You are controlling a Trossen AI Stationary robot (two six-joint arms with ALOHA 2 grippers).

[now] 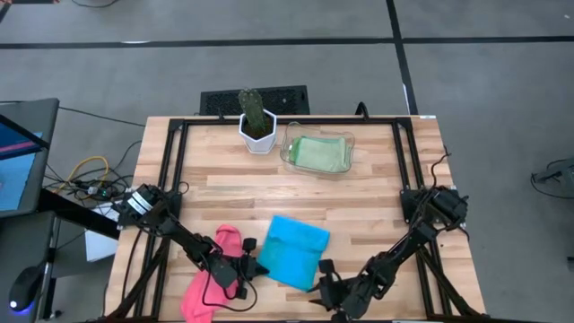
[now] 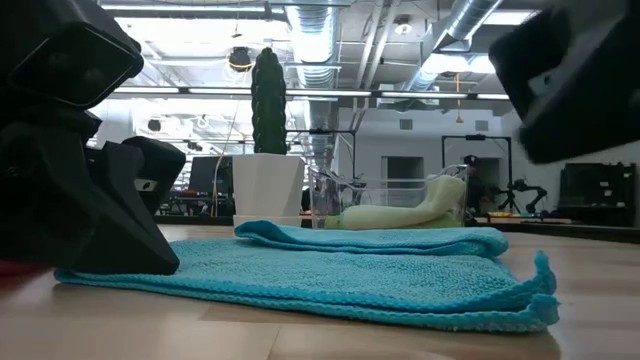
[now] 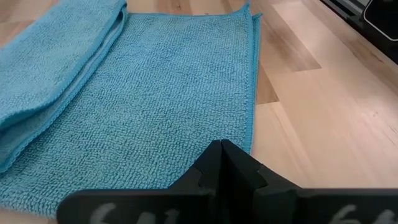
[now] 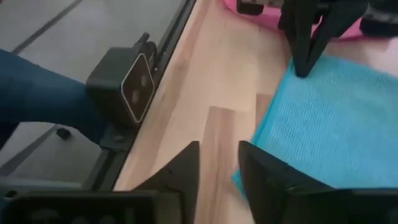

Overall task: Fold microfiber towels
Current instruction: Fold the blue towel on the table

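The turquoise towel (image 1: 297, 251) lies folded on the table near the front edge, with a second fold along its far side (image 3: 56, 68). The hot pink towel (image 1: 213, 274) lies crumpled to its left, under my left arm. Two light green towels (image 1: 320, 154) lie in the clear tray at the back. My left gripper (image 1: 255, 267) is shut at the turquoise towel's left edge. My right gripper (image 1: 325, 274) is open above the towel's near right corner (image 4: 249, 177); in the low view (image 2: 570, 70) it hangs clear of the table. My left gripper sets its shut fingertips (image 3: 221, 152) down on the turquoise towel's top, close to its left edge (image 2: 120, 272). The fingers come from above, slanting in from the table's left. The towel lies flat on the table beneath them.
A cactus in a white pot (image 1: 257, 126) stands at the back beside the clear tray (image 1: 289, 152). A small black camera box (image 4: 127, 78) sits at the table's front edge. A person's leg in blue jeans (image 4: 37, 93) is just beyond that edge.
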